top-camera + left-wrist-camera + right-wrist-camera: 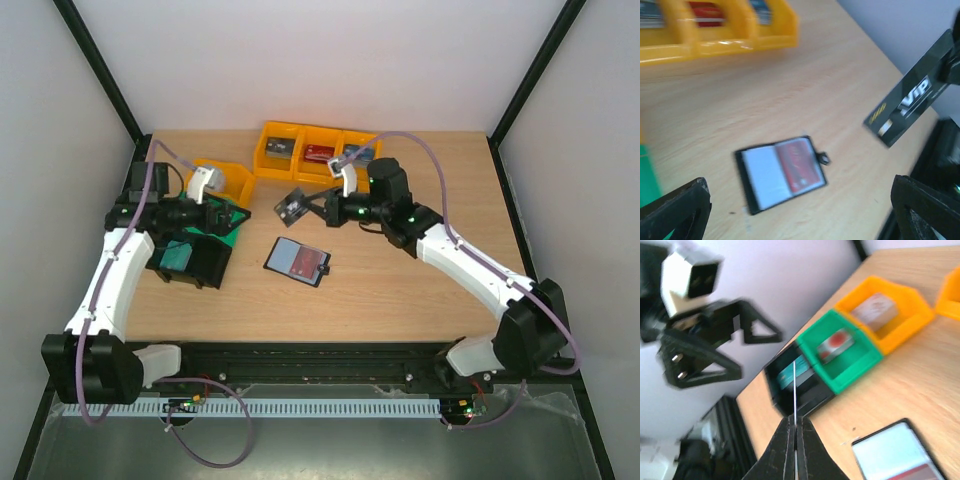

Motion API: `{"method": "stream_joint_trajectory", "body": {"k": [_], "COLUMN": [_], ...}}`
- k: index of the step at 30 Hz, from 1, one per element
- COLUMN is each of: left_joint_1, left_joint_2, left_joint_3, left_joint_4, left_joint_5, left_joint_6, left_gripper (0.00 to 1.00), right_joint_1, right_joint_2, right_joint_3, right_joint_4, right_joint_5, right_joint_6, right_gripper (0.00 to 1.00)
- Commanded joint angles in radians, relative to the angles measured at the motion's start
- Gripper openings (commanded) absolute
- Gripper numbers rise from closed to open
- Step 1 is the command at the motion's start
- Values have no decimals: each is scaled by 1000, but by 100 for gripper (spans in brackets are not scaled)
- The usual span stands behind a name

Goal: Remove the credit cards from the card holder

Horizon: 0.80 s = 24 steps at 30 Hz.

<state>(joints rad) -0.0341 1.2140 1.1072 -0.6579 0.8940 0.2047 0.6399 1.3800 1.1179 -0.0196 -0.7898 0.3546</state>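
Observation:
The card holder [298, 261] lies open on the table between the arms, a red credit card [304, 263] showing in its right pocket; the left wrist view shows the holder [780, 170] and its snap tab. My right gripper [308, 205] is shut on a dark credit card [290, 206] marked VIP [910, 97], held in the air above the table. The right wrist view shows that card edge-on [795, 385] between the shut right gripper [795, 421]. My left gripper [232, 218] stands open and empty just left of the card, its fingers [675, 210] wide apart.
A black bin [205, 262] with a teal card [178, 254] sits at the left, a green bin [840, 350] behind it. A yellow bin [232, 180] follows, and a row of yellow bins [315, 150] with small items lines the back.

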Motion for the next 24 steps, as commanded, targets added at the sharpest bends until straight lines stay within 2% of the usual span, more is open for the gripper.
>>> {"method": "stream_joint_trajectory", "body": {"k": [1, 7, 13, 18, 24], "left_joint_1": [70, 100, 127, 129, 133], "left_joint_2": [-34, -34, -18, -6, 2], "left_joint_3": [-19, -20, -19, -18, -18], "left_joint_4": [131, 165, 186, 200, 212], "left_joint_5": [-185, -346, -359, -350, -353], "left_joint_6": [-151, -176, -196, -200, -210], "left_gripper": [99, 99, 99, 99, 99], "right_joint_1": [-74, -110, -120, -121, -121], "right_joint_2": [56, 98, 157, 266, 463], "right_joint_3": [25, 37, 67, 143, 344], "right_joint_4": [82, 144, 265, 364, 391], "right_joint_5": [177, 327, 504, 634, 727], "right_joint_6": [243, 350, 459, 533, 570], "right_gripper": [2, 2, 2, 2, 2]}}
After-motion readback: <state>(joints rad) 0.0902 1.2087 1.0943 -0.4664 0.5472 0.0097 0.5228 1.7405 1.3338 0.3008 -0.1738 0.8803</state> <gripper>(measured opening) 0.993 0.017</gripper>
